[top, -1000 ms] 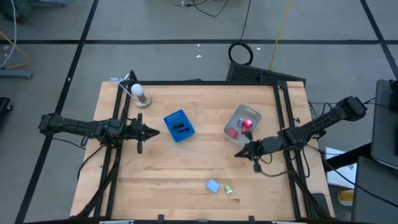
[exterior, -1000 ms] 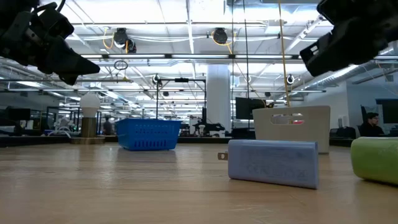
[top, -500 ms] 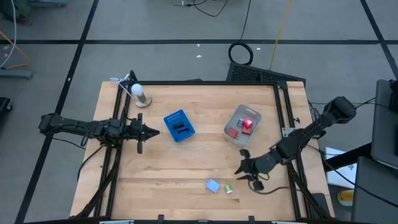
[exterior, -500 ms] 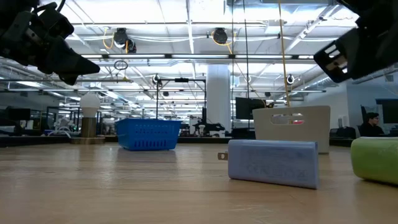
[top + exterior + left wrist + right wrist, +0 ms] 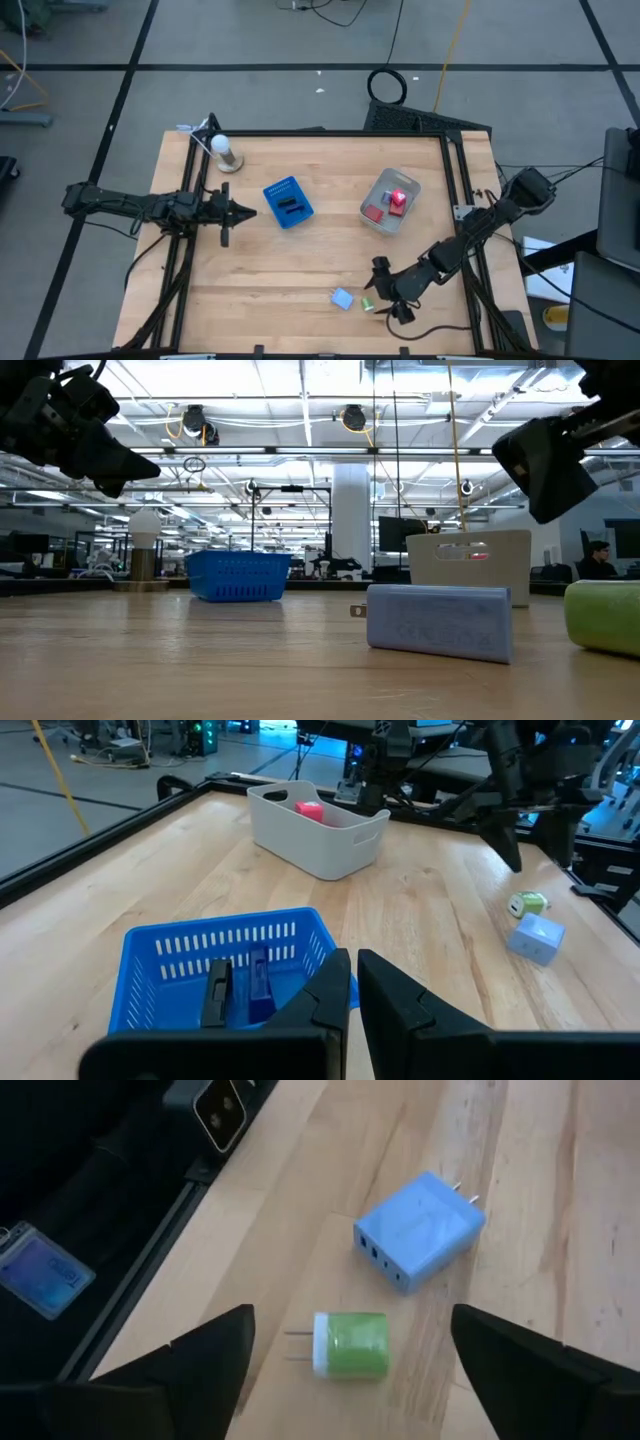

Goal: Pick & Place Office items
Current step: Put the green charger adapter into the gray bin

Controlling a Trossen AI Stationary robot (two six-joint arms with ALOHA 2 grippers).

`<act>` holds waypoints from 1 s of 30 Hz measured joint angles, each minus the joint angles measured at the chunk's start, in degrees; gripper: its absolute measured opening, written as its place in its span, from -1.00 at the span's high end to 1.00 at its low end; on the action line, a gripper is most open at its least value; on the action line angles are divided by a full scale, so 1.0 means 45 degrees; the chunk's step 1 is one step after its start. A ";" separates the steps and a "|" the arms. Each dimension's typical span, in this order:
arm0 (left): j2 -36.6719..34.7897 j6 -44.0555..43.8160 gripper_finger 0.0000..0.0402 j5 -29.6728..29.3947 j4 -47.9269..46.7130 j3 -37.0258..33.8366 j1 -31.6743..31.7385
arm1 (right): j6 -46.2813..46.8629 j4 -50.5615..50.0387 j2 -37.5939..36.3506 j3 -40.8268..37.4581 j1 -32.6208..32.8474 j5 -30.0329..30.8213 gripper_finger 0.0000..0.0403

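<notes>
Two office items lie near the table's front edge: a small green plug point(image 5: 350, 1345) and a light blue charger block point(image 5: 420, 1230), both flat on the wood. My right gripper point(image 5: 376, 290) hangs open just above and to the right of the green plug point(image 5: 367, 303); in the right wrist view one finger shows on either side of the plug, touching nothing. At the table's left, my left gripper point(image 5: 245, 212) waits shut beside a blue basket point(image 5: 288, 202), which holds a black piece point(image 5: 216, 992) and a dark blue piece point(image 5: 258, 988).
A pale tub point(image 5: 390, 200) at the right back holds red and pink pieces point(image 5: 397, 199). A white-bulbed stand point(image 5: 224, 150) is at the far left corner. The black frame rail point(image 5: 150, 1270) runs along the table's near edge, close to the green plug.
My right gripper has swung from beside the tub toward the table's near edge, sinking a little and tipping further downward, and has opened from shut. It now hangs over the green plug. The pieces on the table have not moved.
</notes>
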 joint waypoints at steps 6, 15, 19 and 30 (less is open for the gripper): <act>0.0005 -0.0036 0.88 0.0099 -0.0005 0.0000 0.0000 | -0.0065 0.0596 0.0528 0.0000 0.0076 0.0672 -0.62; 0.0005 -0.0179 0.88 0.0094 -0.0005 0.0000 0.0000 | -0.0681 0.1751 0.1805 0.0000 0.0355 0.0657 -0.48; 0.0005 -0.0182 0.88 0.0094 -0.0005 0.0000 -0.0004 | -0.0614 0.1744 0.2126 0.0000 0.0355 0.1080 -0.44; 0.0005 -0.0189 0.88 0.0094 -0.0008 0.0000 -0.0003 | -0.0449 0.1836 0.2322 0.0000 0.0350 0.0599 -0.28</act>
